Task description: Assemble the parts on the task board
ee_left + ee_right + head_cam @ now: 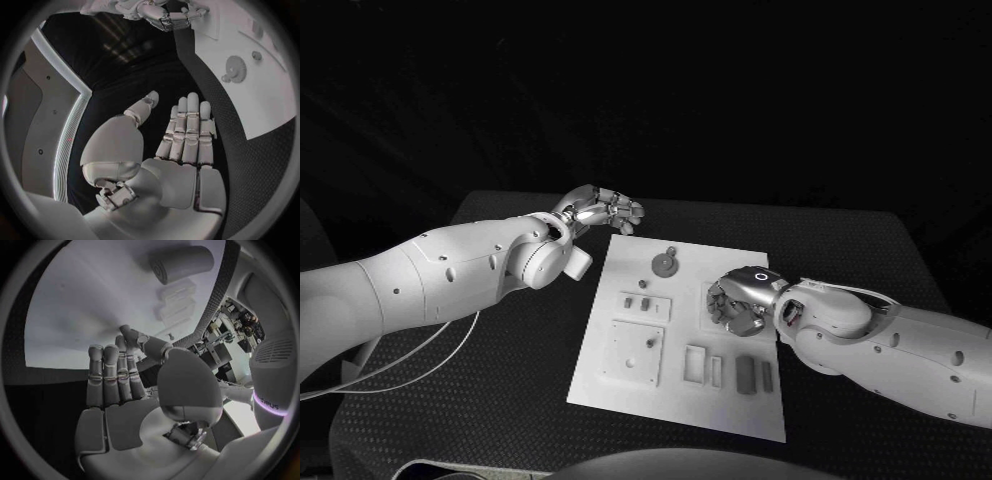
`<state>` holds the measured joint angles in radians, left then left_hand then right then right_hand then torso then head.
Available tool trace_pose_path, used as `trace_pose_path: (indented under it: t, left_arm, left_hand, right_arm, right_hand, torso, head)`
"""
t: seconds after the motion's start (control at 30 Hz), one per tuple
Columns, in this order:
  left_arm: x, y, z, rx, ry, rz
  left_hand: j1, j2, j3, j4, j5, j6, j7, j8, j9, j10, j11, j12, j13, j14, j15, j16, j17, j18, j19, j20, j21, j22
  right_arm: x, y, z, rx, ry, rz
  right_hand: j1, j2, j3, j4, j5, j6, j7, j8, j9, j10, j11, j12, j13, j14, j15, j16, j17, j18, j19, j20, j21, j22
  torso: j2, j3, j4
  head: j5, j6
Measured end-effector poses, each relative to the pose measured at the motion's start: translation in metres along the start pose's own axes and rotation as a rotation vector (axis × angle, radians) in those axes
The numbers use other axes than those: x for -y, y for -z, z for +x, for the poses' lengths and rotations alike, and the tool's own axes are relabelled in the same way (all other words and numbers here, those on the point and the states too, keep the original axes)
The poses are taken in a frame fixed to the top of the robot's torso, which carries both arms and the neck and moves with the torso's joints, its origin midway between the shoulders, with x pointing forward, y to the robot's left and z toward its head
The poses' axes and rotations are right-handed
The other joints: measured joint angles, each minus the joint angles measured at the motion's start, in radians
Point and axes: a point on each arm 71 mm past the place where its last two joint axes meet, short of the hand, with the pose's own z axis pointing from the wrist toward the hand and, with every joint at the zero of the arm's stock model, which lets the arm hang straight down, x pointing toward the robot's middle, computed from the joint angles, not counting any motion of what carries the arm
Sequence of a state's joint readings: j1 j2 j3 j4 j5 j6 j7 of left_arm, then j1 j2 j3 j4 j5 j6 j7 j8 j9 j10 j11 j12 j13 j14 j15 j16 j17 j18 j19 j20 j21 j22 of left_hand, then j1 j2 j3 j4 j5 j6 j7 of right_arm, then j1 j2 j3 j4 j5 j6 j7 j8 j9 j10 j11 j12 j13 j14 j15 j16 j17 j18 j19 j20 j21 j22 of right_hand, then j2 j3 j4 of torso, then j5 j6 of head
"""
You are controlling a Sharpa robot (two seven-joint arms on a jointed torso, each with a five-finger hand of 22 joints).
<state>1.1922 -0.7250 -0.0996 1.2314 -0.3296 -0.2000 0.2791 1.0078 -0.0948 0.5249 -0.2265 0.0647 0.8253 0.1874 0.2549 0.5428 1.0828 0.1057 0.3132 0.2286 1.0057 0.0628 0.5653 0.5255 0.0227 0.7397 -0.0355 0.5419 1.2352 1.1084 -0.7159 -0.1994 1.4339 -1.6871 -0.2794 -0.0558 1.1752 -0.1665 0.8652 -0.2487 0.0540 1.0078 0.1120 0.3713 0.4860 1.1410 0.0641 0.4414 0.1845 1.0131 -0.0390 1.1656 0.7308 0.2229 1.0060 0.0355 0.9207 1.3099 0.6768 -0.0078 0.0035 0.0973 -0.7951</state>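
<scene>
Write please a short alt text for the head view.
A white task board lies on a black table, carrying small grey parts. The right hand hovers over its right side; the left hand is at its far left corner.

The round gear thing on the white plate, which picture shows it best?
The left wrist view: the gear lies whole near the far edge of the task board, seen from above. The head view shows the same gear smaller, near the left hand. In the right wrist view I cannot make it out.
</scene>
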Motion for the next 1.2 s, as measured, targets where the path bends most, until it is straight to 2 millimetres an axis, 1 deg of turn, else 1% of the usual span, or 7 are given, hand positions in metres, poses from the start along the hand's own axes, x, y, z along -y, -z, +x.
trace_pose_path:
  t: [0.1, 0.17, 0.33, 0.4, 0.57, 0.97, 1.2]
  left_arm:
    - [0.000, 0.000, 0.000, 0.000, 0.000, 0.000]
    - [0.000, 0.000, 0.000, 0.000, 0.000, 0.000]
    - [0.000, 0.000, 0.000, 0.000, 0.000, 0.000]
    - [0.000, 0.000, 0.000, 0.000, 0.000, -0.001]
    - [0.000, 0.000, -0.001, 0.001, 0.000, -0.001]
    - [-0.001, 0.000, -0.001, 0.002, 0.000, -0.002]
    - [-0.001, 0.000, -0.002, 0.003, -0.001, -0.002]
  left_hand:
    - [0.000, 0.000, 0.000, 0.000, 0.000, 0.000, 0.000, 0.000, 0.000, 0.000, 0.000, 0.000, 0.001, 0.000, 0.000, 0.000, 0.001, 0.000, 0.000, 0.000, 0.000, 0.000]
    - [0.000, 0.000, 0.000, 0.000, 0.000, 0.000, 0.000, 0.000, 0.000, 0.000, 0.000, 0.000, 0.001, 0.000, 0.000, 0.000, 0.001, 0.000, 0.000, 0.000, 0.000, 0.000]
    - [0.000, 0.000, 0.000, 0.000, 0.000, 0.000, 0.000, 0.000, -0.001, 0.000, 0.000, 0.000, 0.001, 0.000, 0.000, 0.000, 0.001, 0.000, 0.000, 0.000, 0.000, 0.000]
    - [0.000, 0.000, 0.000, 0.000, 0.000, 0.000, 0.000, 0.000, -0.001, 0.000, 0.000, 0.000, 0.001, 0.000, 0.000, 0.000, 0.002, 0.000, 0.000, 0.000, 0.000, 0.000]
    - [0.000, 0.000, 0.000, 0.000, 0.000, 0.000, 0.000, 0.000, -0.001, 0.000, 0.000, 0.000, 0.001, 0.000, 0.000, -0.004, 0.002, 0.000, 0.000, 0.000, 0.000, 0.001]
    - [0.000, 0.000, 0.000, 0.000, 0.000, 0.000, 0.000, 0.000, -0.001, 0.000, 0.000, 0.000, 0.002, 0.000, 0.000, -0.004, 0.004, 0.000, 0.000, 0.000, 0.000, 0.002]
    - [0.000, 0.000, 0.000, 0.000, 0.000, 0.000, 0.000, 0.000, -0.001, 0.000, 0.000, 0.000, 0.002, 0.000, 0.000, -0.004, 0.005, 0.000, 0.000, 0.000, 0.000, 0.001]
  right_arm:
    - [0.001, 0.000, 0.000, 0.004, 0.000, 0.003]
    - [0.000, 0.001, 0.000, 0.006, 0.000, 0.004]
    - [0.001, 0.002, -0.001, 0.016, -0.009, 0.009]
    - [0.003, 0.003, -0.001, 0.020, -0.020, 0.014]
    - [0.005, 0.007, -0.002, 0.028, -0.051, 0.025]
    - [0.008, 0.013, -0.012, 0.060, -0.137, 0.042]
    - [0.009, 0.014, -0.024, 0.084, -0.193, 0.048]
  right_hand:
    - [-0.004, 0.004, 0.004, -0.004, -0.001, 0.001, -0.001, 0.000, 0.000, 0.005, 0.002, 0.001, 0.003, 0.002, -0.002, 0.000, 0.000, 0.000, 0.004, -0.003, 0.001, 0.000]
    - [-0.008, 0.008, 0.003, -0.005, -0.001, 0.006, -0.003, 0.000, 0.000, 0.010, -0.004, 0.001, 0.003, 0.004, -0.004, 0.004, 0.000, 0.000, 0.004, -0.004, 0.006, 0.000]
    - [-0.015, 0.015, 0.004, -0.009, -0.004, 0.010, -0.003, 0.005, 0.000, 0.014, -0.007, 0.007, 0.007, 0.012, -0.009, 0.004, -0.001, 0.000, 0.013, -0.009, 0.010, -0.001]
    - [-0.020, 0.019, 0.007, -0.012, -0.004, 0.010, -0.003, 0.005, 0.001, 0.017, -0.003, 0.008, 0.008, 0.018, -0.007, 0.008, -0.003, 0.000, 0.019, -0.009, 0.013, -0.001]
    - [-0.026, 0.026, 0.008, -0.014, -0.005, 0.015, -0.008, 0.005, 0.001, 0.021, -0.007, 0.012, 0.013, 0.021, -0.011, 0.010, -0.003, 0.000, 0.022, -0.012, 0.016, -0.001]
    - [-0.032, 0.023, 0.008, -0.017, -0.005, 0.015, -0.008, 0.006, 0.001, 0.024, -0.011, 0.012, 0.015, 0.023, -0.009, 0.010, -0.003, 0.000, 0.023, -0.013, 0.016, -0.001]
    - [-0.037, 0.028, 0.010, -0.021, -0.005, 0.014, -0.008, 0.008, 0.001, 0.024, -0.011, 0.012, 0.016, 0.023, -0.009, 0.010, -0.003, 0.000, 0.023, -0.013, 0.016, -0.001]
  torso:
    - [0.000, 0.0000, 0.0000]
    - [0.000, -0.0006, 0.0000]
    - [0.000, -0.0005, 0.0001]
    - [0.000, -0.0005, 0.0004]
    - [0.000, 0.0000, 0.0007]
    - [0.000, 0.0000, -0.0005]
    - [0.000, 0.0000, -0.0004]
  head:
    - [0.000, -0.001]
    - [-0.001, -0.001]
    - [-0.002, -0.002]
    - [-0.002, -0.002]
    - [-0.003, -0.002]
    - [-0.004, -0.001]
    - [-0.003, -0.001]
